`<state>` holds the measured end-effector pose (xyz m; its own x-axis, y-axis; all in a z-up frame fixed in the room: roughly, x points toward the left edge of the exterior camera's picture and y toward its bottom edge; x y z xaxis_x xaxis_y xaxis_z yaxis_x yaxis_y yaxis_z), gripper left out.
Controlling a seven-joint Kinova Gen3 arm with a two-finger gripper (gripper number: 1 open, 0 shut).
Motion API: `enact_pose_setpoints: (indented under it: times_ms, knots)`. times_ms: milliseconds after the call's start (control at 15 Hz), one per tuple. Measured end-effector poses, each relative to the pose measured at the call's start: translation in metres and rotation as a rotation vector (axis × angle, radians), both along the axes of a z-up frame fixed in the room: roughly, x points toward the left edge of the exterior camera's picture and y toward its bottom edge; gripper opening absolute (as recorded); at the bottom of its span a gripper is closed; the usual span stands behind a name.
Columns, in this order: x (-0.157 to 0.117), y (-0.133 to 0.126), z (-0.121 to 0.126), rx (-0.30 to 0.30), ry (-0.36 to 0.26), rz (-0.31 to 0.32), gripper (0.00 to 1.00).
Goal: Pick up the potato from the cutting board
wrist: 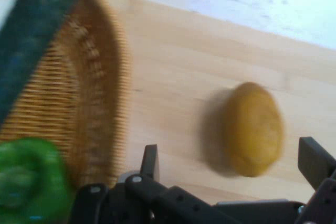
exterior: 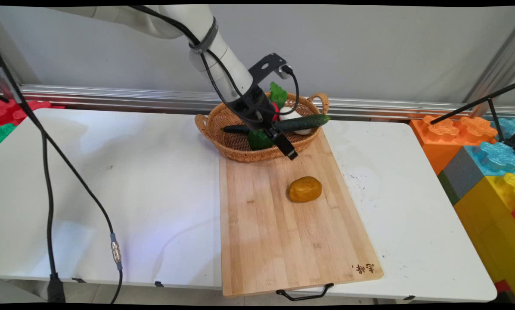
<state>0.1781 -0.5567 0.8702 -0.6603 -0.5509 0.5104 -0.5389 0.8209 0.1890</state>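
One potato (exterior: 305,189), one basket (exterior: 231,148), one cutting board (exterior: 283,241), one cucumber (exterior: 302,122).

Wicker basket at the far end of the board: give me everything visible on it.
The wicker basket is a shallow oval of tan woven cane with a looped handle at each end. It stands upright at the table's far side, its near rim overlapping the wooden cutting board's far end. Inside lie a long dark green cucumber reaching over the right rim, a green leafy piece, something red, something white and a green bell pepper. The gripper hangs open above its near rim; contact cannot be told.
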Motion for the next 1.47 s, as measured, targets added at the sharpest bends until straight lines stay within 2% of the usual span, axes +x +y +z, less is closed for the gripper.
enact_pose_setpoints:
  times_ms: [267,600,1067,1467]
  knots:
    - [-0.010,0.025,-0.005,0.024,0.030,-0.019,1.00]
    - [-0.023,0.045,-0.032,0.014,0.061,-0.032,1.00]
    - [-0.033,0.050,-0.079,-0.060,0.075,-0.042,1.00]
    - [-0.038,0.050,-0.104,-0.099,0.082,-0.044,1.00]
